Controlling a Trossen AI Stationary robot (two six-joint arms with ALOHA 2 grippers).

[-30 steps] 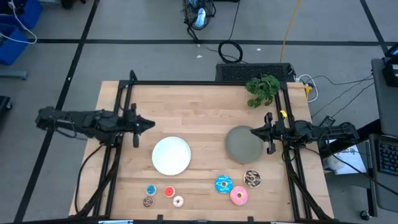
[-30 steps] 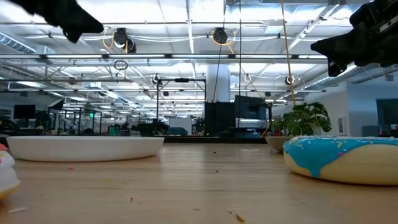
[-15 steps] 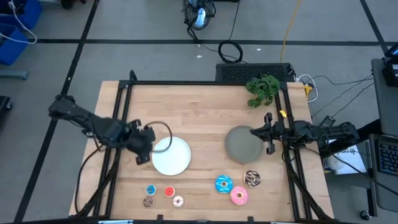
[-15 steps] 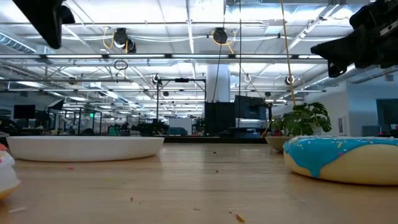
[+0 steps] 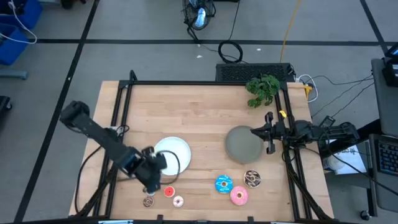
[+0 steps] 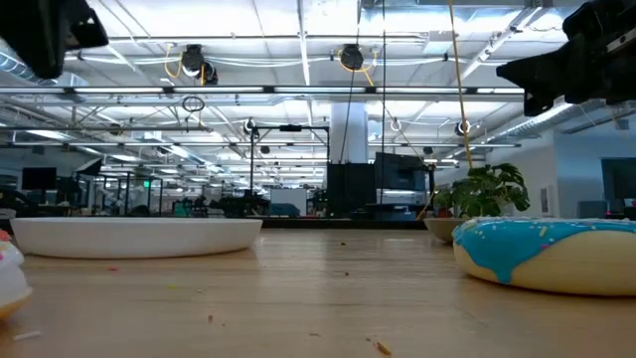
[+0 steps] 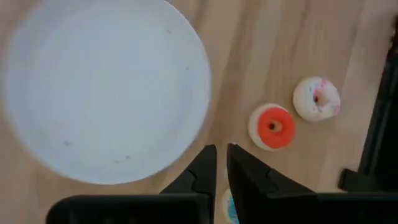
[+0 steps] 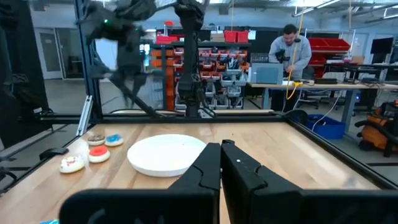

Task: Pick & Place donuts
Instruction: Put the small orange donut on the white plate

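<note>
My left gripper (image 5: 153,185) hovers shut above the tiny donuts near the table's near edge. In the left wrist view its fingertips (image 7: 221,160) point down beside the tiny red donut (image 7: 272,126) and the pale pink one (image 7: 316,99). A sliver of the tiny blue donut (image 7: 229,208) shows under the fingers. The tiny brown donut (image 5: 148,201) lies flat nearby. The larger blue (image 5: 223,184), brown sprinkled (image 5: 252,178) and pink (image 5: 239,196) donuts lie flat to the right. My right gripper (image 5: 253,131) waits shut over the grey plate (image 5: 242,146).
A white plate (image 5: 174,154) sits just beyond the tiny donuts, under the left arm. A green plant (image 5: 262,89) stands at the far right corner. Black frame rails run along the table's left and right sides. A person (image 8: 293,50) stands in the room beyond the table.
My left arm has swung from over the table's left edge toward the near edge and come down over the tiny donuts, tipping its gripper to point down. The donuts and plates have stayed in place.
</note>
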